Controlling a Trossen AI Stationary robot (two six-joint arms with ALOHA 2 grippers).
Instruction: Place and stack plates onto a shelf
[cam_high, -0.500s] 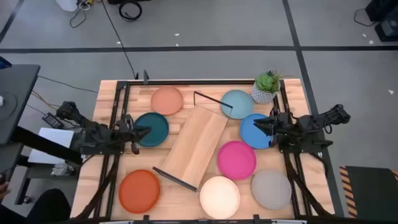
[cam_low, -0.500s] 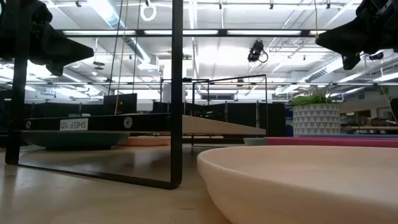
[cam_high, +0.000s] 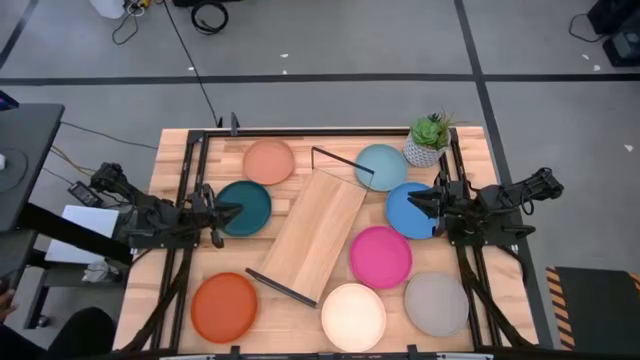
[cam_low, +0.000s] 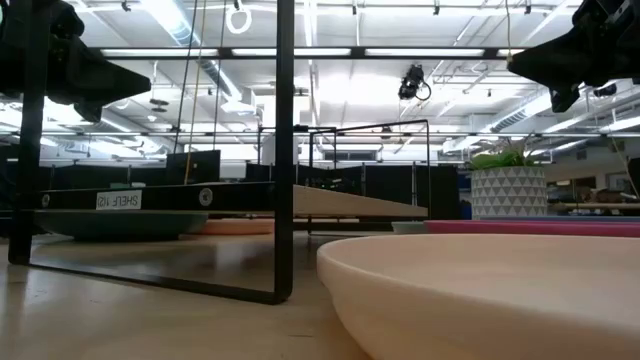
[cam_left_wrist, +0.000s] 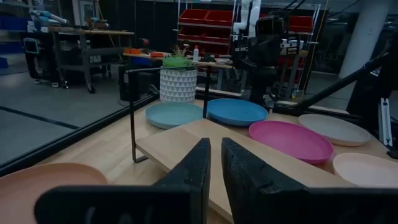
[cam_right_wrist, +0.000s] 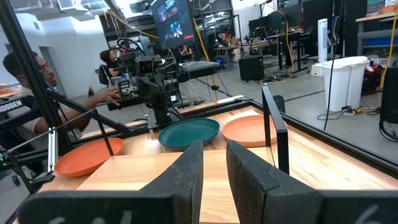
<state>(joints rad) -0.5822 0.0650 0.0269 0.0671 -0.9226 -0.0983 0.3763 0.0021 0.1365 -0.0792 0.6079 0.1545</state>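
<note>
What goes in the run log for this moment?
left hand: over teal plate, empty | right hand: over blue plate, empty | shelf: bare | plates on shelf: none

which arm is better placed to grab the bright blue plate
Right. The right gripper hovers over the bright blue plate, while the left gripper sits across the shelf, over the dark teal plate.

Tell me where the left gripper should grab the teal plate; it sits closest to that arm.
Probably by the rim. The teal plate lies flat on the table, shallow, so only its raised edge gives the fingers something to pinch. The left gripper hangs over the plate's left edge, so coming down there, one finger inside and one outside, looks easiest. The shelf lies close on the plate's right.
</note>
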